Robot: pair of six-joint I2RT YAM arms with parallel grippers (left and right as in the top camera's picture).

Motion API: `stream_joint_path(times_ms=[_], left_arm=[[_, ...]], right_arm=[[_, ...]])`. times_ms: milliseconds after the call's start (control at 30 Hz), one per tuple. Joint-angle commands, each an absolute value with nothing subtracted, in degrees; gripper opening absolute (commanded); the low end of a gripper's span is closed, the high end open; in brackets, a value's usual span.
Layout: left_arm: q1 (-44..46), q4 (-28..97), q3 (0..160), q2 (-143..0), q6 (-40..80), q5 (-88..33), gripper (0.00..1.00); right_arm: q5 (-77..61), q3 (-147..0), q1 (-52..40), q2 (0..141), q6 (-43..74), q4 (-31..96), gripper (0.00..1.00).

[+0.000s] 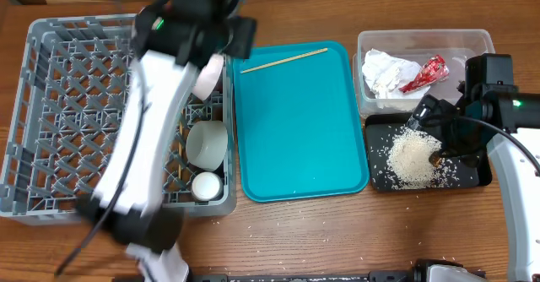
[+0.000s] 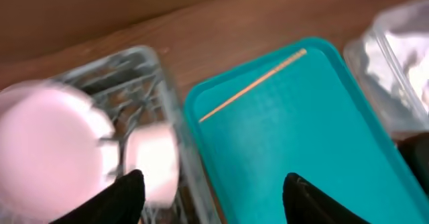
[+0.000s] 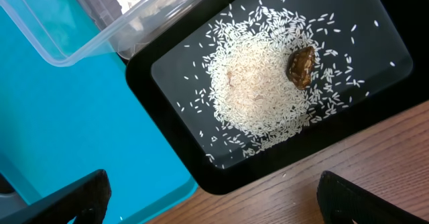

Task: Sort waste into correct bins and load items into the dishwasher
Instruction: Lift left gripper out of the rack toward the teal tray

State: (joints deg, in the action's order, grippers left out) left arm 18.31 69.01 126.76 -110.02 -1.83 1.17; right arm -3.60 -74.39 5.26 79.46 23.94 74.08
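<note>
Overhead, grey dish rack (image 1: 51, 105) at frame left, bowl (image 1: 207, 143) and small white cup (image 1: 206, 186) kept along its right edge. Single chopstick (image 1: 283, 61) laid across top of teal tray (image 1: 299, 138), centre. Napkin (image 1: 384, 69) and red wrapper (image 1: 426, 73) contained in clear tub (image 1: 422, 34), upper right. Rice (image 1: 411, 155) (one brown scrap on it) piled in black tray (image 1: 477, 176) just below. Left fingers (image 2: 127, 197) spread, nothing held; right fingers (image 3: 67, 197) spread wide over black tray, nothing held.
</note>
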Motion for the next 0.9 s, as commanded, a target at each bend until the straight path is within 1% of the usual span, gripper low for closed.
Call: stream_joint_path(times_ms=[0,200,400,667,867], left_arm=[[18.44,69.14,134.58,-121.54,-14.35,-9.43,0.7],[18.7,64.53,136.33,-131.46,-18.87,-9.13,0.68],[19.99,62.92,136.33,-139.41,-20.88,-4.32,0.67],[21.85,60.1,136.29,-145.25,-25.56,-0.91,0.66],[21.82,57.45,136.27,-147.57,-25.54,-0.86,0.66]], right_arm=[[-3.05,-74.72,5.39,79.13,24.03,73.73,1.0],[-3.03,-74.72,5.39,79.13,24.03,73.73,1.0],[-3.05,-74.72,5.39,79.13,24.03,73.73,1.0],[-3.05,-74.72,5.39,79.13,24.03,73.73,1.0],[-3.05,-74.72,5.39,79.13,24.03,73.73,1.0]])
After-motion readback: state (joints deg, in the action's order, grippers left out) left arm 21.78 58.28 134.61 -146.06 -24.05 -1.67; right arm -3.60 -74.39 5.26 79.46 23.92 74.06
